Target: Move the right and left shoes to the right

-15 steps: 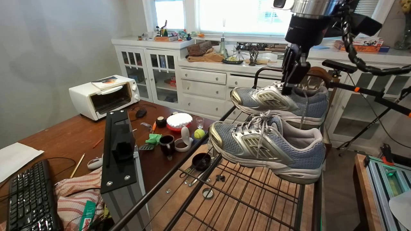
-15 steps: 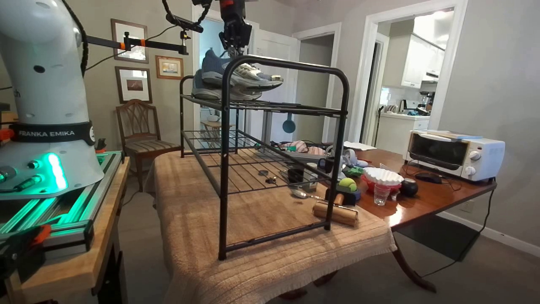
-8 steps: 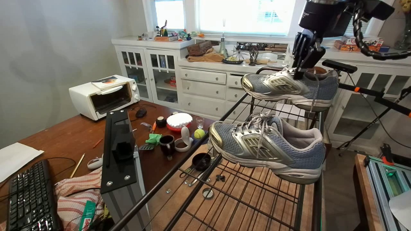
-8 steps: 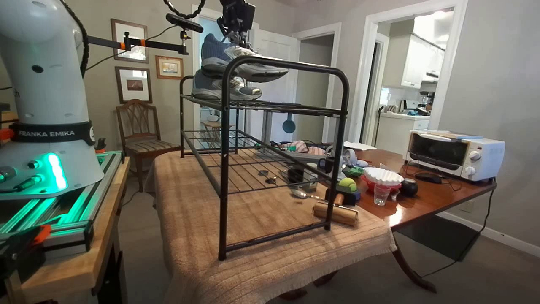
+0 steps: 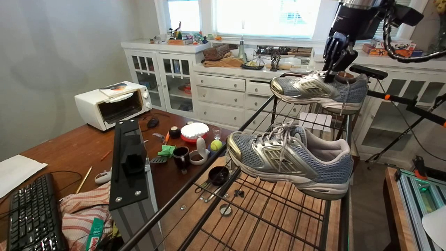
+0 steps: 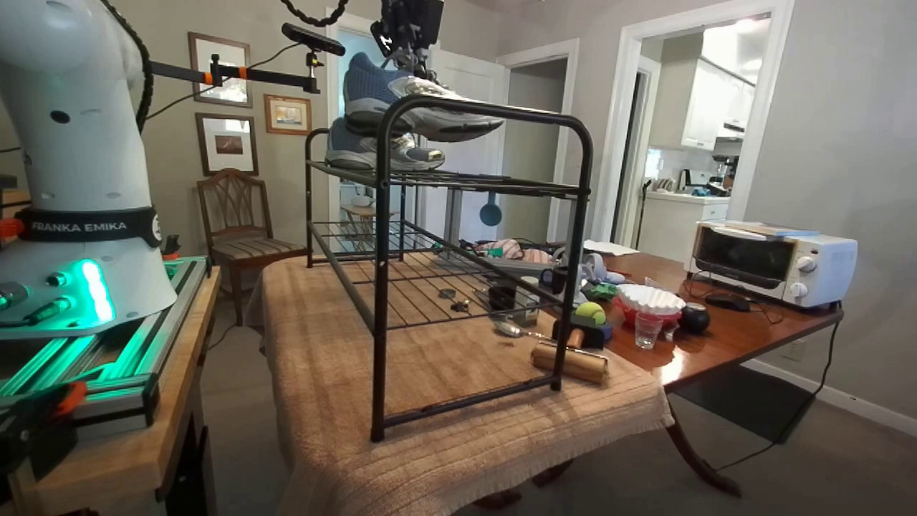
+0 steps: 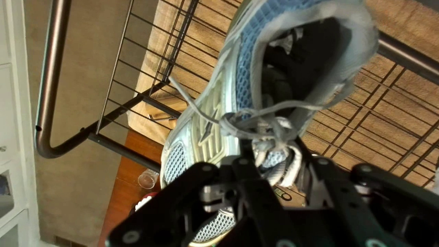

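Holding a grey-and-silver running sneaker (image 5: 318, 91) aloft over the far end of a black wire rack (image 5: 344, 219), partly hidden in an exterior view behind the metal end hoop (image 6: 494, 109). Pinching it by the laced top between the closed-in fingers of the gripper (image 5: 329, 77), apart from the matching sneaker (image 5: 289, 161), upright nearer atop the rack. Flanked on the left by a wooden table (image 5: 73, 146) bearing a white toaster oven (image 5: 113, 106), black keyboard (image 5: 33, 211) and dark mug (image 5: 181, 158).
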`<state>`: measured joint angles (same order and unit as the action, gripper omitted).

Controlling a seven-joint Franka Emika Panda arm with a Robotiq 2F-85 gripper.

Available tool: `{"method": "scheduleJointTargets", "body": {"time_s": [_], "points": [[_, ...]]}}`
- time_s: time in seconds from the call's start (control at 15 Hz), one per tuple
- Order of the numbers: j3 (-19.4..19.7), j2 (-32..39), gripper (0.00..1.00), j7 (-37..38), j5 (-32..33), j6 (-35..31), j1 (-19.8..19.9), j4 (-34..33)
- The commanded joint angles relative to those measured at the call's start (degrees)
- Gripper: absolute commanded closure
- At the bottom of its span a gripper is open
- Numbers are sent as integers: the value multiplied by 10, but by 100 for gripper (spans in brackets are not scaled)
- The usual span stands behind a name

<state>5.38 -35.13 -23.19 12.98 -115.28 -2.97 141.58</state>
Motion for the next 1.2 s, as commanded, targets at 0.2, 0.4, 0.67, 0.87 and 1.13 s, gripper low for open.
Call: {"method": "scheduleJointTargets", "body": {"time_s": [0.2,0.4,0.67,0.87,1.13], "points": [[41,-3,93,-71,3,-71,2,32],[46,5,93,-85,5,-80,5,37],[51,18,93,-100,2,-93,4,39],[50,28,94,-103,1,-97,6,38],[48,38,42,-103,0,-101,7,38]]}}
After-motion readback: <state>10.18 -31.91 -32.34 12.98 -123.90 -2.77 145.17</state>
